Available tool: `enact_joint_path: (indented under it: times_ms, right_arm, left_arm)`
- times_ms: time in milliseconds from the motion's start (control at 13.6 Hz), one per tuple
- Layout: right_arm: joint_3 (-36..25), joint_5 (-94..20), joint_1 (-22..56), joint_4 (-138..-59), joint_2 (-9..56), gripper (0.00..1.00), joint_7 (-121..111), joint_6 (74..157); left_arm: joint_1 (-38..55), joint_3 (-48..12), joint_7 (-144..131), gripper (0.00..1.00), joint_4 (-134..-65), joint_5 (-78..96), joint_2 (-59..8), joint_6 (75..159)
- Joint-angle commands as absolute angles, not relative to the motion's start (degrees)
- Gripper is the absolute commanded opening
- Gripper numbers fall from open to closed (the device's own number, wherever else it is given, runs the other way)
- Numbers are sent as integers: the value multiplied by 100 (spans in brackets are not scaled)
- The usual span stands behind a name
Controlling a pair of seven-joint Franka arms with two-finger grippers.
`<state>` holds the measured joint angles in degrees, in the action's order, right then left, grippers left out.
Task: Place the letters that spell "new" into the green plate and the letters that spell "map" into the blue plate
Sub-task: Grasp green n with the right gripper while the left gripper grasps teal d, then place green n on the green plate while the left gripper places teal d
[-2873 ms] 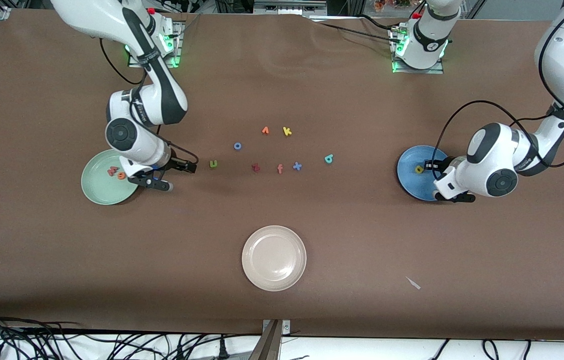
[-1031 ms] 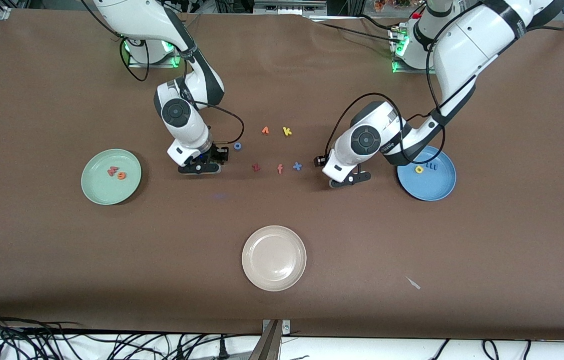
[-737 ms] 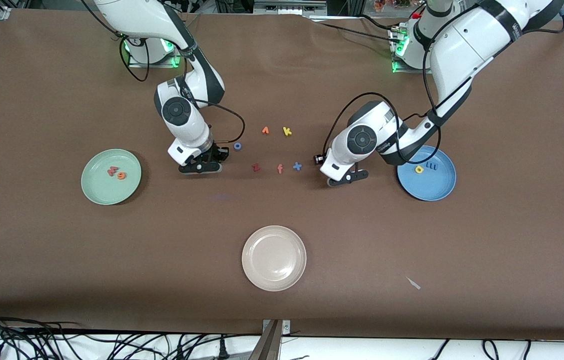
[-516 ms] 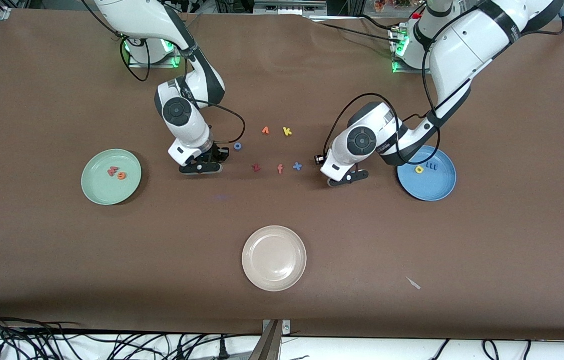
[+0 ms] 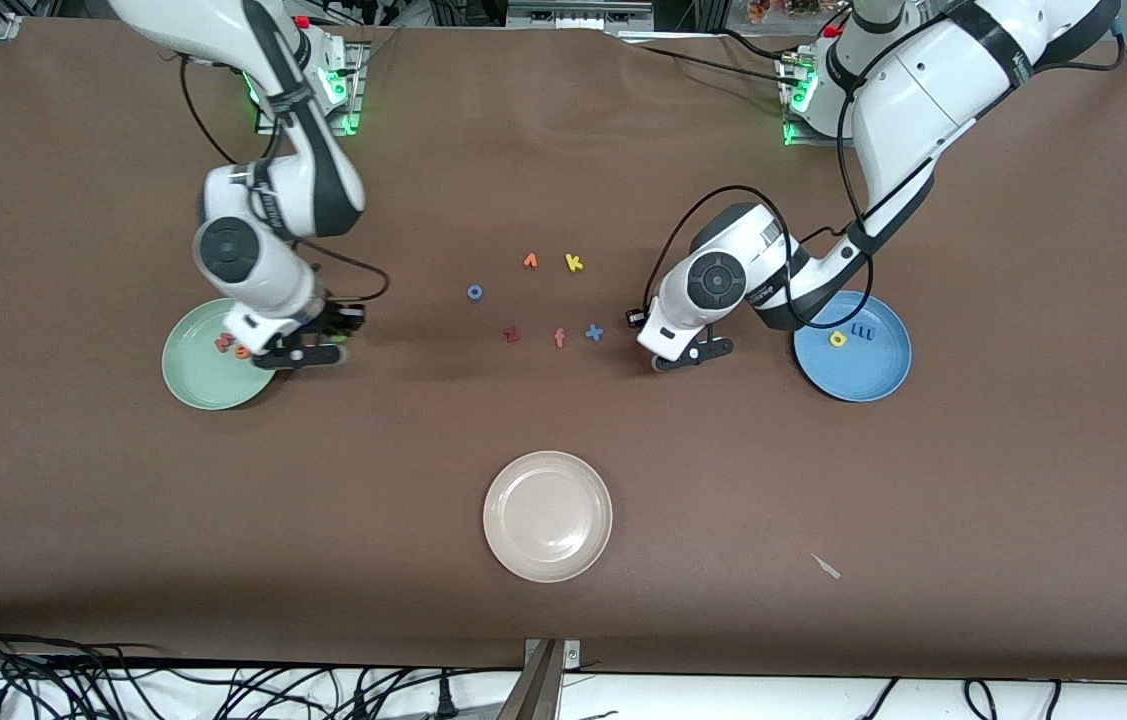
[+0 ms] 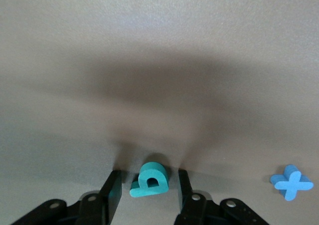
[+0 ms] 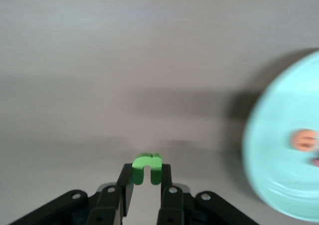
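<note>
The green plate (image 5: 193,385) holds a salmon-red w (image 5: 224,343) and an orange e (image 5: 241,351). My right gripper (image 5: 336,338) hangs over the table just beside that plate's rim, shut on the green n (image 7: 146,168). In the right wrist view the green plate (image 7: 279,185) and the orange e (image 7: 305,139) show off to one side. The blue plate (image 5: 868,375) holds a yellow letter (image 5: 837,339) and a blue m (image 5: 862,328). My left gripper (image 5: 661,335) stands low on the table, open, its fingers (image 6: 112,189) astride the teal letter (image 6: 150,181) with a gap on each side.
Loose letters lie mid-table: blue o (image 5: 474,292), an orange letter (image 5: 530,261), yellow k (image 5: 574,263), dark red z (image 5: 511,335), orange f (image 5: 559,338), blue x (image 5: 594,332). A cream-white plate (image 5: 548,515) sits nearer the front camera. A paper scrap (image 5: 826,566) lies by it.
My right gripper shut on the green n mid-table and carried it toward the green plate. My left gripper moved from by the blue plate over to the teal letter while its fingers opened a little wider.
</note>
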<state>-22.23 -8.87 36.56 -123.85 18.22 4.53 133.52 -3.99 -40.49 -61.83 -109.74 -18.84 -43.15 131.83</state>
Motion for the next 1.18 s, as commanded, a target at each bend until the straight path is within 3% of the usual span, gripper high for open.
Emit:
enact_joint_path:
  times_ms: [0,295,368,442,516,810,1105]
  right_arm:
    - [-2670,-870,3691,-12463,1775,0,255,13140]
    - [-3260,-861,3342,-12296,2047,0,-420,13122]
    - [-3261,-861,3166,-12279,2109,25,-605,13122]
    - [-3261,-870,3077,-12261,2109,86,-720,13131]
    - [-3252,-870,3067,-12156,2109,100,-747,13105]
    - [-3226,-914,3138,-11314,2118,100,-615,11693]
    - [-3208,-958,3260,-10873,2136,100,-458,11075]
  left_arm:
    - [-290,-3955,-6249,38,-11013,-1846,-4306,13228]
    - [-290,-3955,-6284,32,-11013,-1846,-4315,13228]
    - [-290,-3955,-6284,28,-11013,-1846,-4315,13228]
    - [-290,-3955,-6284,26,-11013,-1846,-4315,13219]
    - [-290,-3955,-6275,21,-11004,-1854,-4315,13201]
    - [-553,-4042,-6127,19,-10916,-1837,-4009,12913]
    - [-1517,-4699,-5434,19,-10460,-1775,-3850,11509]
